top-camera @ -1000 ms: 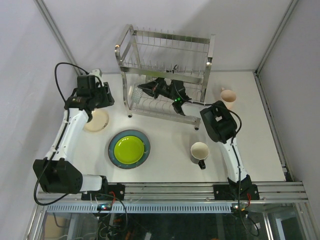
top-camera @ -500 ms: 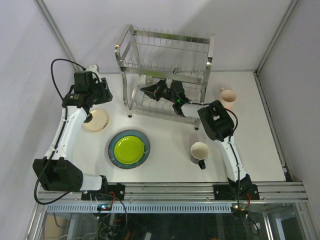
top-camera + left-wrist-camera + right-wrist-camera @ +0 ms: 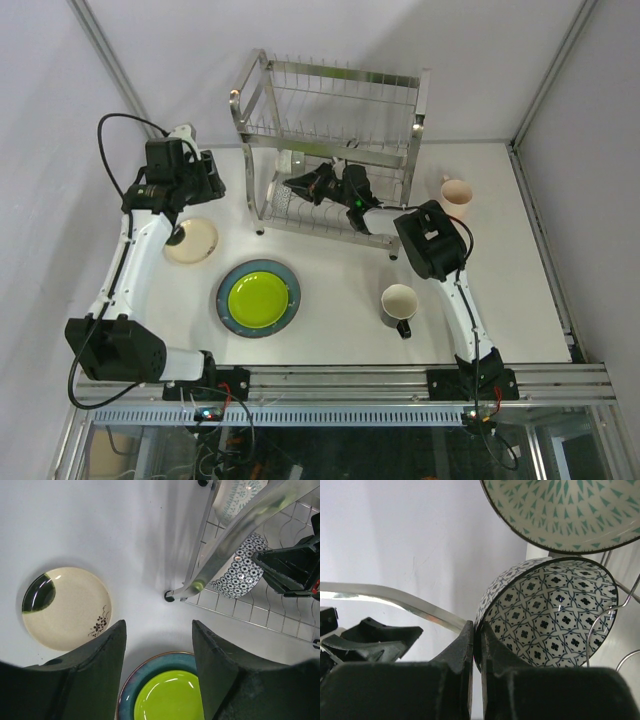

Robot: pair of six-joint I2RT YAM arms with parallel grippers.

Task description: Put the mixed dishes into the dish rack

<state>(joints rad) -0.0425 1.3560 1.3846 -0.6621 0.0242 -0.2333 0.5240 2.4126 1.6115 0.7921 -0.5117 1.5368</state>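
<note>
My right gripper (image 3: 476, 628) is shut on the rim of the black-and-white patterned bowl (image 3: 550, 615). It holds the bowl on edge in the lower tier of the steel dish rack (image 3: 330, 140), where the gripper (image 3: 302, 184) reaches in from the right. The bowl also shows in the left wrist view (image 3: 240, 567). A small dish with a green triangle pattern (image 3: 565, 510) stands just behind it. My left gripper (image 3: 159, 625) (image 3: 205, 180) is open and empty, high above the table left of the rack. The lime-green plate (image 3: 258, 298) lies on the blue-grey plate (image 3: 228, 300). The cream black-marked plate (image 3: 192, 240) lies to the left.
The pink mug (image 3: 457, 193) stands right of the rack. The cream dark-handled mug (image 3: 399, 303) stands on the table at front right. The rack's front-left post (image 3: 225, 545) crosses the left wrist view. Grey walls close in the table.
My left gripper has risen and drawn back from the cream plate towards the far left. My right gripper with the bowl has shifted slightly further into the rack.
</note>
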